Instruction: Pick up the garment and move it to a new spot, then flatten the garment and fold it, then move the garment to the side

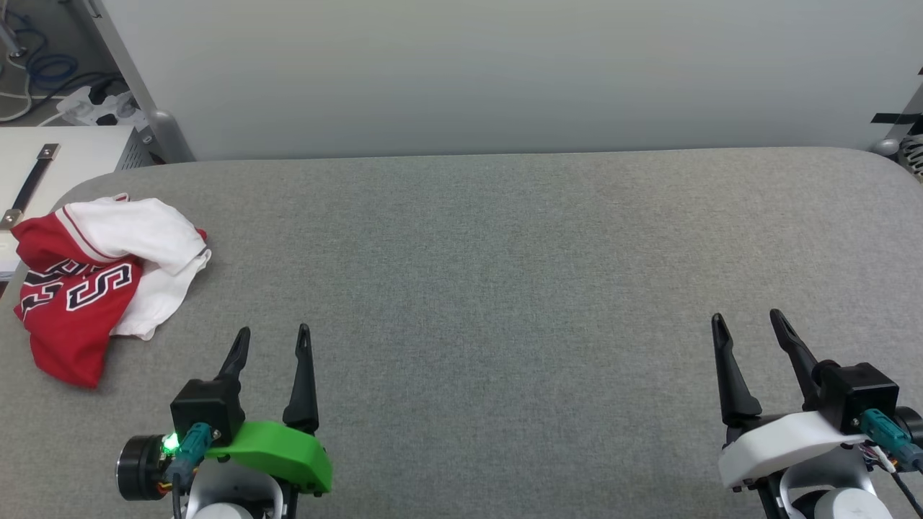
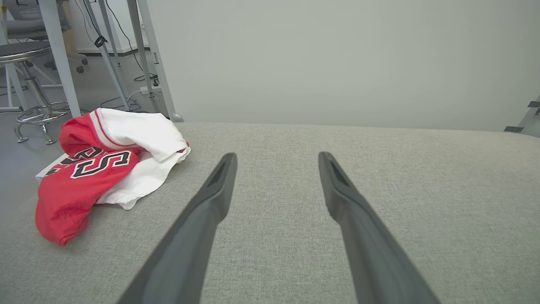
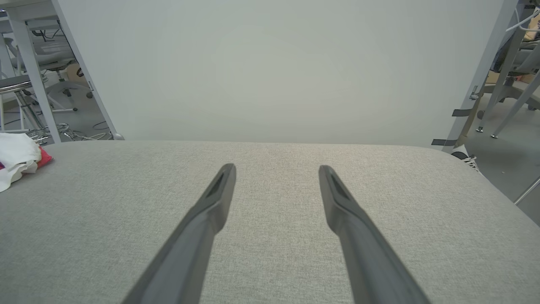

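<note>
The garment lies crumpled, white sleeve over red body, ahead & left of the left gripper, near but not touching, at the table's corner. Both that claw & the right gripper, well apart from the cloth, are spread wide, holding nothing. Pickup looks not yet begun. Best approach is prob. for the left arm to reach fwd-left, pinch the raised white fold deep & lift clear.

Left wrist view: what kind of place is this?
Probably a robotics lab: a grey fabric-covered table, a plain white panel behind it, floor cables and a metal stool.
</note>
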You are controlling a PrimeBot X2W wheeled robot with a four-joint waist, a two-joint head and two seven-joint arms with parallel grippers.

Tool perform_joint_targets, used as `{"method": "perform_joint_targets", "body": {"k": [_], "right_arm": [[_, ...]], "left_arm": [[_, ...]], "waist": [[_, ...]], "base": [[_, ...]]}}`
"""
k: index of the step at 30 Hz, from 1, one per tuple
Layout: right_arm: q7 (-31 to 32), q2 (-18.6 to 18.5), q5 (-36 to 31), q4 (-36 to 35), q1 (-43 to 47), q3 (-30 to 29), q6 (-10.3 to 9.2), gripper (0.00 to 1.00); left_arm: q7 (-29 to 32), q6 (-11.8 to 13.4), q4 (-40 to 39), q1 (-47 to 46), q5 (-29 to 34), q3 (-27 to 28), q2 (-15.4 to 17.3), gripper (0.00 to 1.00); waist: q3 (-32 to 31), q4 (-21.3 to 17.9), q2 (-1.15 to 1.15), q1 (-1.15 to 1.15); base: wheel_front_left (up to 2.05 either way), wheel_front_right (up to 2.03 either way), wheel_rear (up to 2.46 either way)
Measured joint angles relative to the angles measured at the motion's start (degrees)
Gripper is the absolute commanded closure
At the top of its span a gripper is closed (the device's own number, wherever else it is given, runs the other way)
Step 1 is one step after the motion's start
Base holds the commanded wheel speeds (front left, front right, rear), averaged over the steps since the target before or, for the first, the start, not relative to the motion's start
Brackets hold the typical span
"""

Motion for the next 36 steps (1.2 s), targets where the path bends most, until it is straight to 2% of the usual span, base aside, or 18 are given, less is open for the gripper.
{"method": "perform_joint_targets", "body": {"k": [22,36], "right_arm": [[-2.56,0.0,1.03,-0.62,-0.01,-0.18,0.0,0.0],[-4.33,0.0,1.81,2.44,0.01,-0.22,0.0,0.0]], "left_arm": [[-2.8,-0.94,0.25,0.0,-2.05,-1.05,0.0,0.0],[-4.38,-1.47,2.23,0.0,-3.54,-2.0,-0.01,0.0]], "waist": [[0.25,0.18,0.0,0.0],[-0.04,0.42,0.0,0.0]], "base": [[0.0,0.0,0.0],[0.0,0.0,0.0]]}}
